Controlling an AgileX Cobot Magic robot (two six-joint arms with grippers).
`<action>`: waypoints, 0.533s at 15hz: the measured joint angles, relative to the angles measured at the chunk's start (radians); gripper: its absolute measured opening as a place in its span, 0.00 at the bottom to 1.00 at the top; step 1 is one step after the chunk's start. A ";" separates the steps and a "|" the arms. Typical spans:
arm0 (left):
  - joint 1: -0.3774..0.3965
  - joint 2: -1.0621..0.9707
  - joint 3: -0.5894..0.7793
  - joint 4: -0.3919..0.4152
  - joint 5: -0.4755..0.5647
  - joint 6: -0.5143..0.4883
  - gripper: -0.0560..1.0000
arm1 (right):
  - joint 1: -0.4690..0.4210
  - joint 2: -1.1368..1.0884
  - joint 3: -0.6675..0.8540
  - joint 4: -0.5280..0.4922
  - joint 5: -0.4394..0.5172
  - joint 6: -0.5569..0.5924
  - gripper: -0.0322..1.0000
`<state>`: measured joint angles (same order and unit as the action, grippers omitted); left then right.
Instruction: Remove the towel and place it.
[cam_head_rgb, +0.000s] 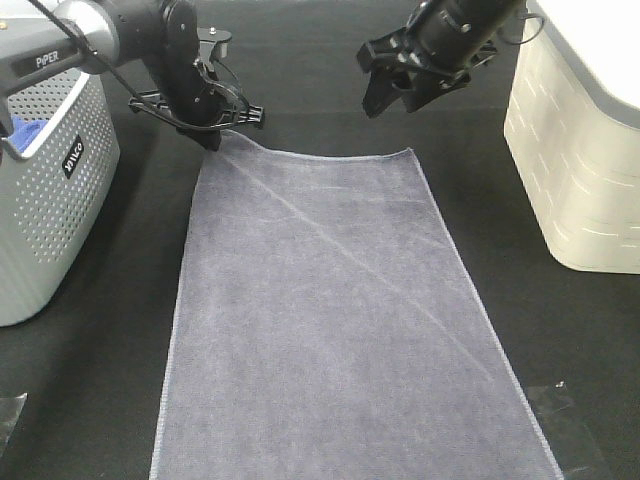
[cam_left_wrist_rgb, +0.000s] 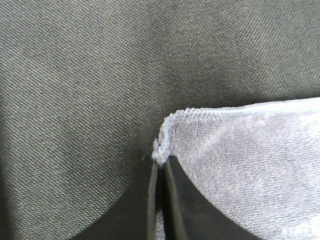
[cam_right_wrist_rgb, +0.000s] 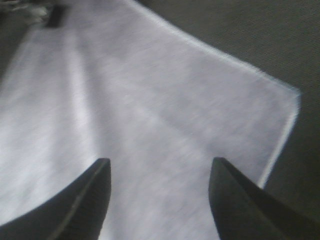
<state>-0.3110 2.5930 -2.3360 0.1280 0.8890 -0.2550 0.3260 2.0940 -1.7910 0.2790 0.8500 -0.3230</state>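
Left claw (cam_left_wrist_rgb: 161, 166) tight on towel (cam_head_rgb: 330, 300) corner

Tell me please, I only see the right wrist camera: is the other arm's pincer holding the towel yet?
Observer: Yes. The left pincer is shut on the towel, pinching its far left corner.
Operator: Is that corner up in the air?
Observer: Only a little. In the high view the corner puckers up at the pincer, and the rest of the towel lies flat.
Operator: What's beside the towel on that side?
Observer: A grey basket stands to the left of it, with a blue cloth inside.
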 joint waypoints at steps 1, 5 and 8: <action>0.000 0.000 0.000 0.000 0.000 0.000 0.06 | -0.001 0.044 -0.040 -0.055 -0.016 0.039 0.54; 0.000 0.000 0.000 -0.025 0.000 0.000 0.06 | -0.003 0.174 -0.140 -0.184 -0.105 0.078 0.51; 0.000 0.000 0.000 -0.038 0.000 0.000 0.06 | -0.002 0.260 -0.163 -0.279 -0.154 0.131 0.51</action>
<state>-0.3110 2.5930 -2.3360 0.0900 0.8890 -0.2550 0.3240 2.3540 -1.9540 0.0000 0.6960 -0.1920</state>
